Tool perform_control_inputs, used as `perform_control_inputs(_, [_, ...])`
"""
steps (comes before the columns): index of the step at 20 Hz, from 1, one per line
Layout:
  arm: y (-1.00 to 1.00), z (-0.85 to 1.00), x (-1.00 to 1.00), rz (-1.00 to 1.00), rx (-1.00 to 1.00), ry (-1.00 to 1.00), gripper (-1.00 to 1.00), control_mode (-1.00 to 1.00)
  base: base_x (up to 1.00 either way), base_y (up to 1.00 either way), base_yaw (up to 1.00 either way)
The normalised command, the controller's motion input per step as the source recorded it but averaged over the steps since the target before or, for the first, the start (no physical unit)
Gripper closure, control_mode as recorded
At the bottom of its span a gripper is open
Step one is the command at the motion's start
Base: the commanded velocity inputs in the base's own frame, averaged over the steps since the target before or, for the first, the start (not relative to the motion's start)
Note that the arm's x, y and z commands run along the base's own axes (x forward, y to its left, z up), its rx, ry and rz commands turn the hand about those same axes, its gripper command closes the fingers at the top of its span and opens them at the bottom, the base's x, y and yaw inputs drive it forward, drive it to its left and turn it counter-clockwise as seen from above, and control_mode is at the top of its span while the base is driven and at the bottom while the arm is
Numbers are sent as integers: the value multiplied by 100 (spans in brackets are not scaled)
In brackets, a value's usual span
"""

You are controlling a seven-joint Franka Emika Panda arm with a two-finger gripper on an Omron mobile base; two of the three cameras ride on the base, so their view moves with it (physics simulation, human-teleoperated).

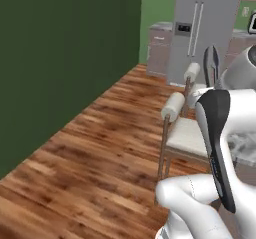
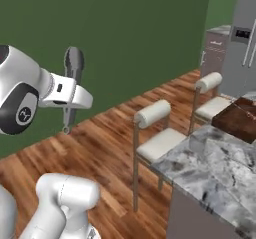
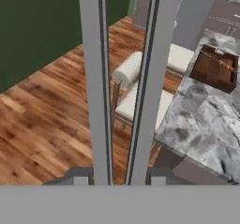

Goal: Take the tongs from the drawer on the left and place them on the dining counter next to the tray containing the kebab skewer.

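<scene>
- Grey metal tongs (image 3: 122,78) are pinched in the gripper (image 3: 119,177), their two long arms running up through the hand view and cut off at its top edge.
- From the right base view the tongs (image 2: 73,78) stand nearly upright in the hand, high above the wooden floor (image 2: 95,148), their lower tip hard to make out.
- Marble of the dining counter (image 2: 220,168) lies off to the right, cut off at the frame edge.
- Dark brown, the tray (image 2: 239,119) sits on it, partly cropped; its contents cannot be made out.
- Two cream-cushioned stools (image 2: 157,140) stand against the counter's side.
- From the left base view the arm's white body (image 1: 220,148) hides most of the counter.
</scene>
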Motion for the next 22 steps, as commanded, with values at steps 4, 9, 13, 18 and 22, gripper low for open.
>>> perform_control_inputs(4, [0, 0, 0, 0, 0, 0, 100, 100, 22, 72, -71])
perform_control_inputs(9, [0, 0, 0, 0, 0, 0, 100, 100, 15, 99, -54])
perform_control_inputs(13, [0, 0, 0, 0, 0, 0, 100, 100, 14, 100, -49])
perform_control_inputs(18, [0, 0, 0, 0, 0, 0, 100, 100, 12, 100, -46])
perform_control_inputs(22, [0, 0, 0, 0, 0, 0, 100, 100, 35, 100, -53])
